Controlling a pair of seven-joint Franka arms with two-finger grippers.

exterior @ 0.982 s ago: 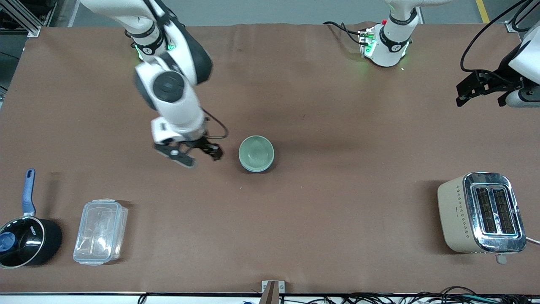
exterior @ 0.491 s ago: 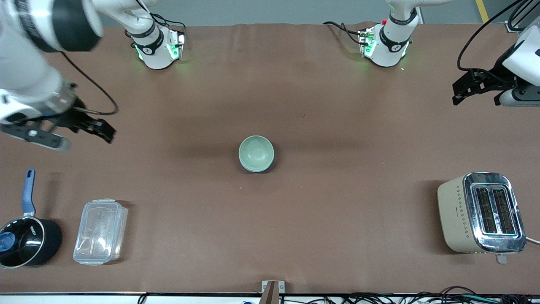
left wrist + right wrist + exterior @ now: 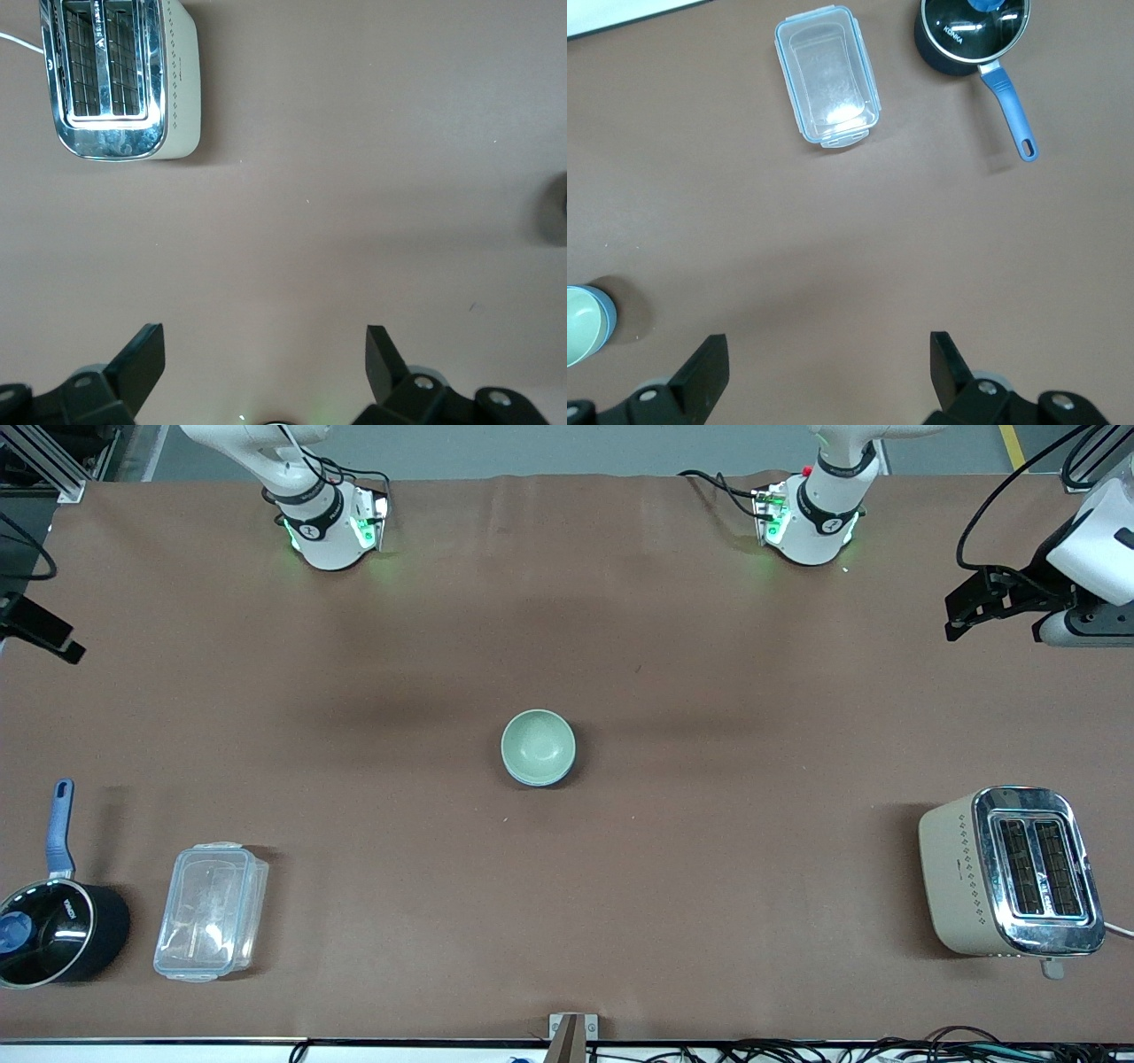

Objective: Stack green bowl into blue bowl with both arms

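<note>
The green bowl sits nested inside the blue bowl at the middle of the table; only a thin blue rim shows around it. Both show at the edge of the right wrist view, green bowl and blue bowl. My right gripper is open and empty, up over the right arm's end of the table; only one black finger shows in the front view. My left gripper is open and empty over the left arm's end of the table, and also shows in the left wrist view.
A cream and chrome toaster stands at the left arm's end, also in the left wrist view. A clear plastic container and a black saucepan with a blue handle stand at the right arm's end near the front camera.
My right gripper has swung away from beside the bowls to the right arm's end of the table, almost out of the front view. The left gripper has barely shifted. The bowls have not moved.
</note>
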